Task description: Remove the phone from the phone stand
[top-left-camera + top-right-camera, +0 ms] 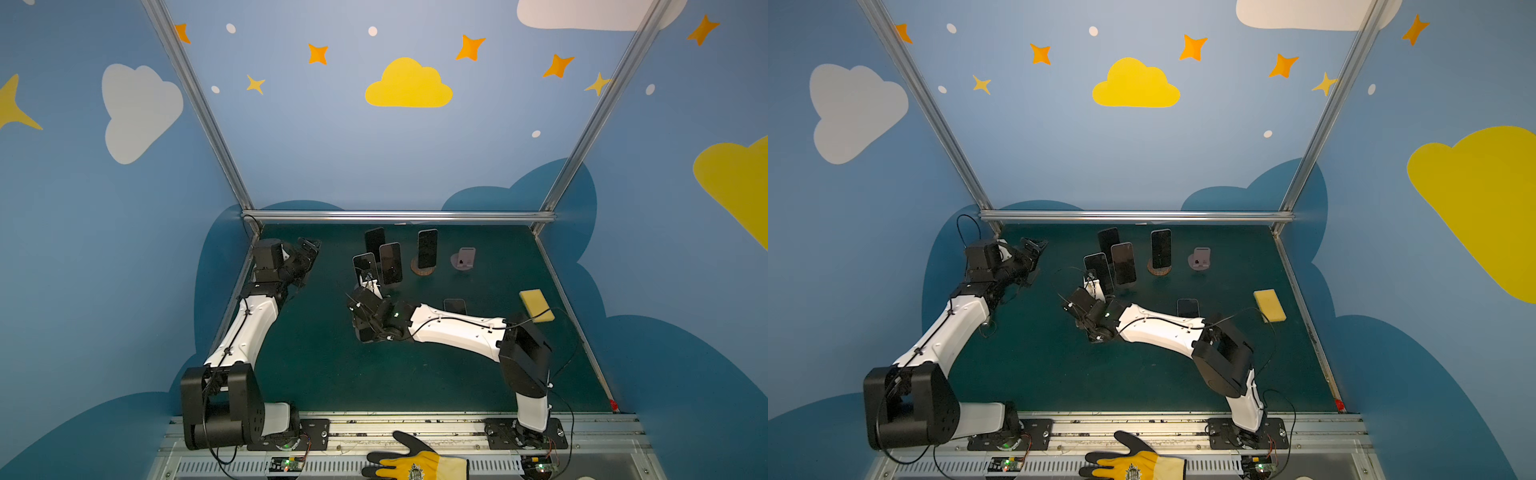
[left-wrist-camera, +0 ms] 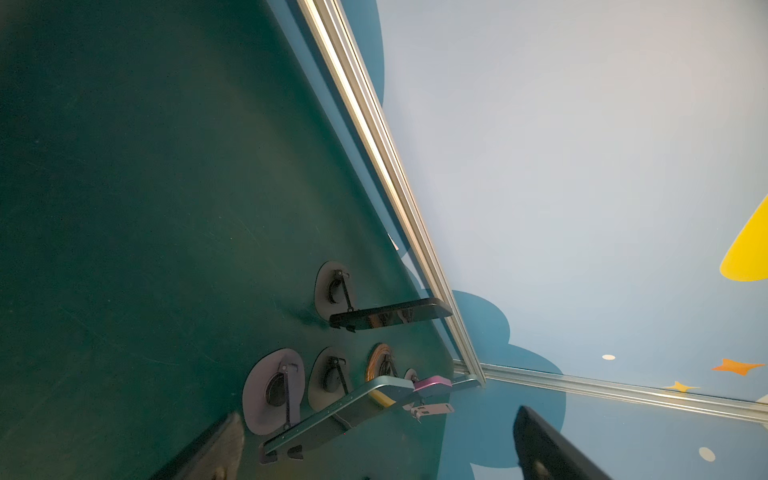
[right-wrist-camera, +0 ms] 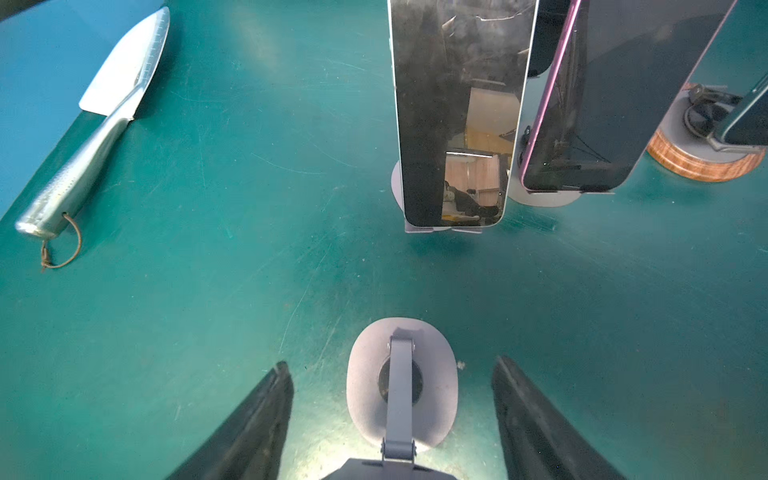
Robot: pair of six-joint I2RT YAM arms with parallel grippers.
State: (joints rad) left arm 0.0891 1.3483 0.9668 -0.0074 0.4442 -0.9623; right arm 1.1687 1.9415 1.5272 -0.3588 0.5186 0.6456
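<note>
Several dark phones stand on stands at the back middle: a front-left phone [image 1: 365, 266] [image 3: 457, 112], a pink-edged phone [image 1: 390, 264] [image 3: 602, 95], a rear phone [image 1: 375, 239] and a phone on a wooden stand [image 1: 427, 249]. My right gripper [image 1: 369, 291] [image 3: 390, 365] reaches across, low in front of them. Its jaws are apart, one on each side of another grey phone stand [image 3: 401, 382], with a gap on both sides. That stand's base and arm show; what it carries is hidden under the gripper. My left gripper [image 1: 309, 245] [image 2: 378, 413] hangs open at the back left.
A metal trowel [image 3: 95, 137] lies left of the right gripper. A yellow sponge [image 1: 536, 305] and a flat phone [image 1: 455, 306] lie beyond the right arm. A pink stand [image 1: 463, 258] sits at the back right. A glove rests on the front rail.
</note>
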